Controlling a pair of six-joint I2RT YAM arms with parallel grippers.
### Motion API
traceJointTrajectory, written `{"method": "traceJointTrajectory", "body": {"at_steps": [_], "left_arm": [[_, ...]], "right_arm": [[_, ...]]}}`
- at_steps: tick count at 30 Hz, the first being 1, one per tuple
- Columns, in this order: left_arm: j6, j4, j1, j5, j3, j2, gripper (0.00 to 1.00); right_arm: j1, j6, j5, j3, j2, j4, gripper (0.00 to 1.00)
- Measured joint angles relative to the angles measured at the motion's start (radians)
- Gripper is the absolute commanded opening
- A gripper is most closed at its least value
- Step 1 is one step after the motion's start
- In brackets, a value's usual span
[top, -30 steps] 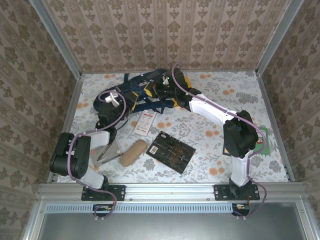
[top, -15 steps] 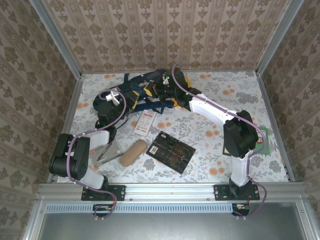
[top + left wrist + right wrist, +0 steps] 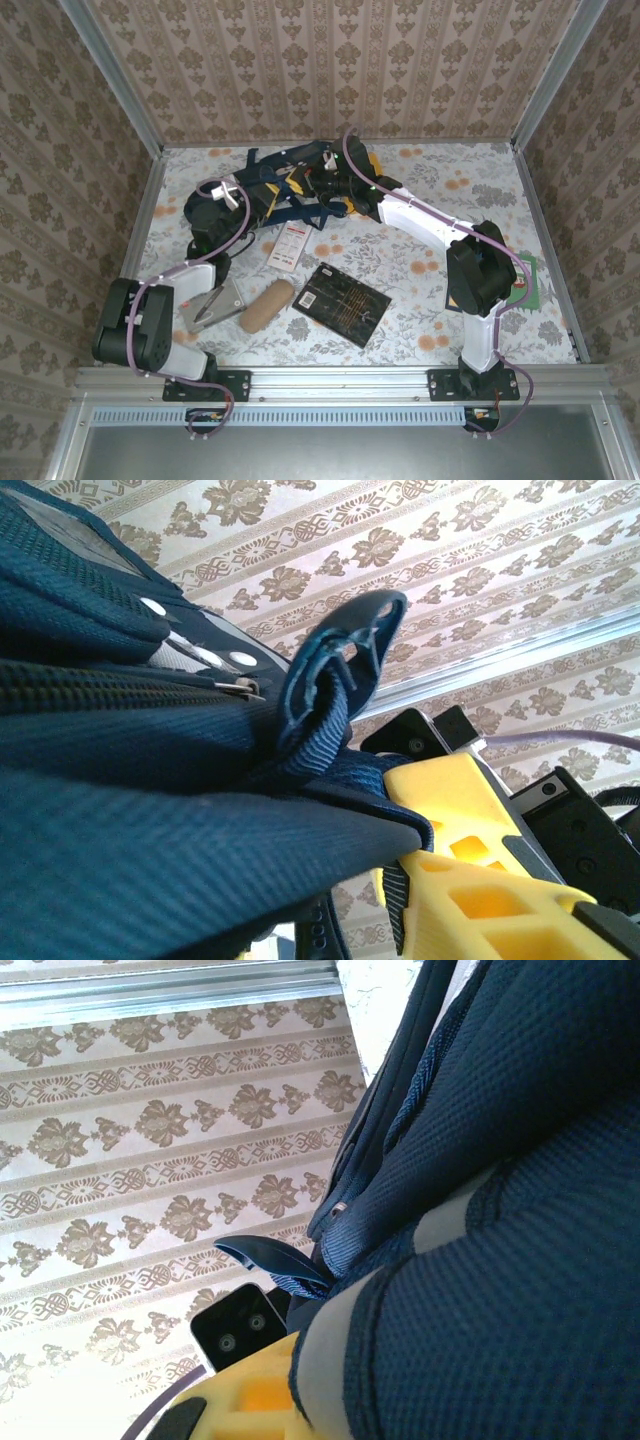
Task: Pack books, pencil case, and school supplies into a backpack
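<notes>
The left gripper (image 3: 240, 198) and right gripper (image 3: 320, 183) press into the backpack (image 3: 285, 168) at upper centre of the tabletop (image 3: 450, 175); whether either pinches the fabric I cannot tell. Packing looks barely begun: the black book (image 3: 345, 303), pencil case (image 3: 263, 305), white packet (image 3: 291, 245) and grey angular piece (image 3: 210, 303) lie outside it.

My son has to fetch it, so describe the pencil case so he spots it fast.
Start at the navy backpack at the far side of the table and come toward the near edge, past the white packet. The pencil case lies between a grey flat piece on its left and a black book on its right. It alone is tan, rounded and soft; its neighbours are flat.
</notes>
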Motion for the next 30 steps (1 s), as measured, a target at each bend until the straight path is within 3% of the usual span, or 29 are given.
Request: {"method": "traceJointTrajectory", "body": {"at_steps": [10, 13, 21, 30], "left_arm": [[0.179, -0.278, 0.0, 0.011, 0.029, -0.131, 0.39], [0.246, -0.359, 0.0, 0.007, 0.056, -0.138, 0.32], [0.369, -0.468, -0.002, 0.005, 0.089, -0.138, 0.45], [0.401, -0.533, 0.036, 0.004, 0.09, -0.194, 0.42]], "right_arm": [[0.011, 0.0, -0.018, 0.0, 0.0, -0.002, 0.0], [0.011, 0.0, -0.022, 0.0, 0.0, -0.002, 0.0], [0.012, 0.0, -0.023, 0.0, 0.0, -0.005, 0.0], [0.015, 0.0, -0.022, 0.0, 0.0, -0.008, 0.0]]}}
